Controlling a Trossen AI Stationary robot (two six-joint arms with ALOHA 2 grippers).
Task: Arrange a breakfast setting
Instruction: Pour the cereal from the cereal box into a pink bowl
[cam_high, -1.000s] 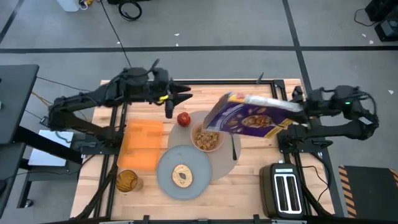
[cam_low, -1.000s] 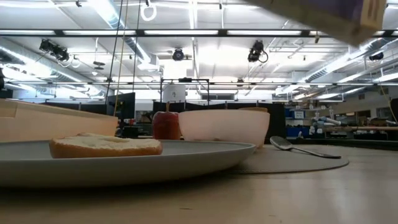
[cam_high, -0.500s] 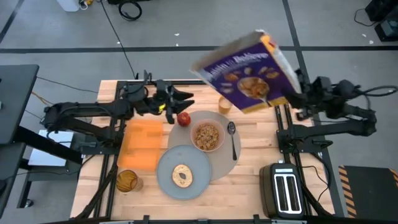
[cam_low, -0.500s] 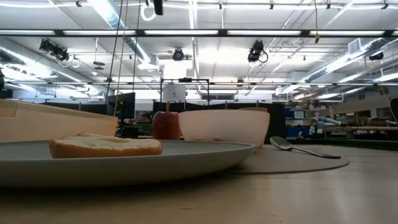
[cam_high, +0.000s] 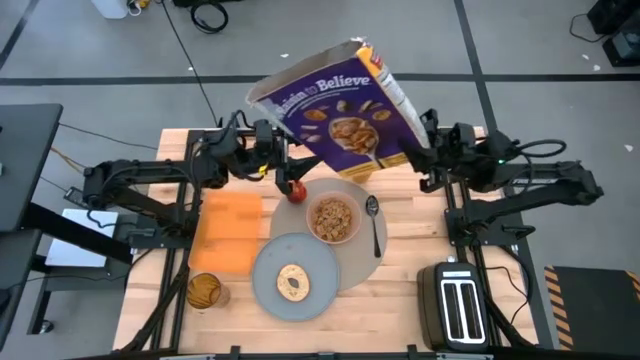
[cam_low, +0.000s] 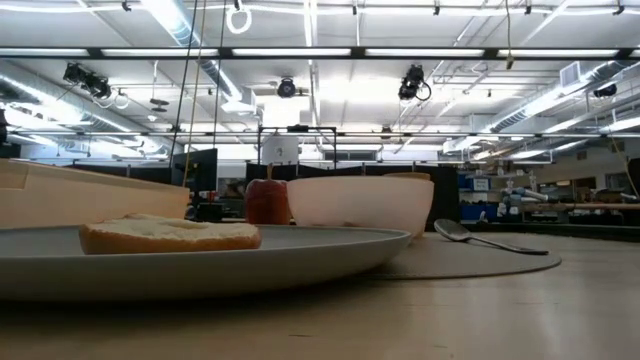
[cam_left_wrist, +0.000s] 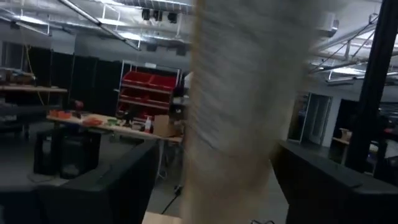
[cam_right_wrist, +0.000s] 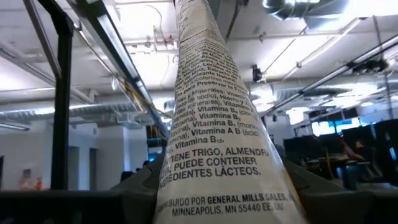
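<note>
Both arms are matte black, built of chunky rounded links. The left arm (cam_high: 150, 172) carries a small yellow-green marking near its gripper (cam_high: 285, 165). The right arm (cam_high: 530, 180) shows a tiny green light at its wrist, with a black cable looping over it

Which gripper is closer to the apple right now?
Left. The left gripper sits high above the red apple. The right gripper is across the mat, holding the cereal box raised.
</note>
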